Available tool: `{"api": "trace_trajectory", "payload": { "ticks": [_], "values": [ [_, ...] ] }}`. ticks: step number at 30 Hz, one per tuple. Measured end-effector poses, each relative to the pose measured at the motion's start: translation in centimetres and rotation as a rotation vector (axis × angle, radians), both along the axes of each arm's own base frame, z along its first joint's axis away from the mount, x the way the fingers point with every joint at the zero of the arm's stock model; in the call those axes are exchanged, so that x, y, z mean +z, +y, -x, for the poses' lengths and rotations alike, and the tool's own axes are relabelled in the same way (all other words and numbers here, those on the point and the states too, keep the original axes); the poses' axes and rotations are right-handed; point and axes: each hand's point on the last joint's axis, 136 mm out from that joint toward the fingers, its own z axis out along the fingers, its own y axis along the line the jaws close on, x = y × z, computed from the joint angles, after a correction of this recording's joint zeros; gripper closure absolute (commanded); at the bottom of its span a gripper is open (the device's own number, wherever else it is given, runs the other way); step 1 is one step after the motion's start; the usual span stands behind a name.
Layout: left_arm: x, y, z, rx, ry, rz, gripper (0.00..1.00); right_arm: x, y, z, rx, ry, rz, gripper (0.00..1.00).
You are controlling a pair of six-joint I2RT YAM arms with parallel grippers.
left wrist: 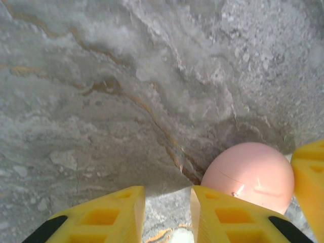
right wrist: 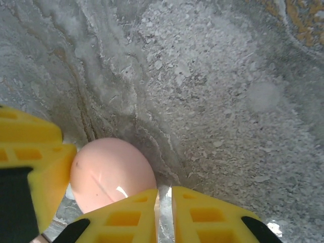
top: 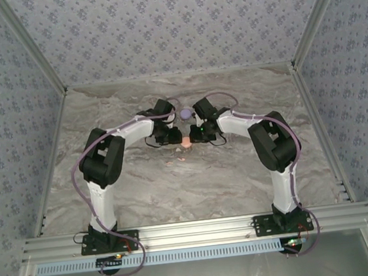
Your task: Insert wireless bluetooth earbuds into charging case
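soft, even light from above fills the top view, leaving pale shadows under the arms [top: 101, 166] on the marbled counter [top: 195, 183]. the wrist views are bright but a little soft close up; the salmon-pink case [left wrist: 253, 172] shows small white glints and casts a dim shadow.

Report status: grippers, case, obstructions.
Left gripper slightly open, empty. Right gripper shut, empty. Pink case looks closed, sitting between both. Purple disc beyond, not in the way.

Closed pink charging case [left wrist: 250, 174] on tabletop [left wrist: 101, 101]
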Motion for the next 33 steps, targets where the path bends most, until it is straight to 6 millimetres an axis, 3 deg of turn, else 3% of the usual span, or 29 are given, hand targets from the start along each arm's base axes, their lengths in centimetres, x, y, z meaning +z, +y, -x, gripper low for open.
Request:
{"api": "trace_trajectory", "payload": {
  "ticks": [12, 17, 22, 27, 33],
  "values": [
    [0.1, -0.1, 1.5, 0.0, 0.015, -0.026, 0.67, -0.3, -1.2, -0.1, 0.01, 0.0, 0.069, 0.8],
    [0.3, 0.8, 2.3, 0.015, 0.018, -0.063, 0.65, -0.6, -2.3, -0.1, 0.01, 0.009, 0.1, 0.76],
    [1.1, 2.1, 2.2, 0.05, 0.0, -0.059, 0.62, 1.3, -3.0, -0.2, 0.012, -0.022, 0.092, 0.71],
    [1.5, 3.5, 1.6, 0.103, -0.007, -0.002, 0.55, 3.4, -2.6, 0.7, 0.018, -0.044, 0.003, 0.66],
    [1.1, 3.5, 1.2, 0.128, 0.004, 0.098, 0.52, 2.8, -1.3, 1.6, 0.001, -0.001, -0.119, 0.67]
  ]
}}
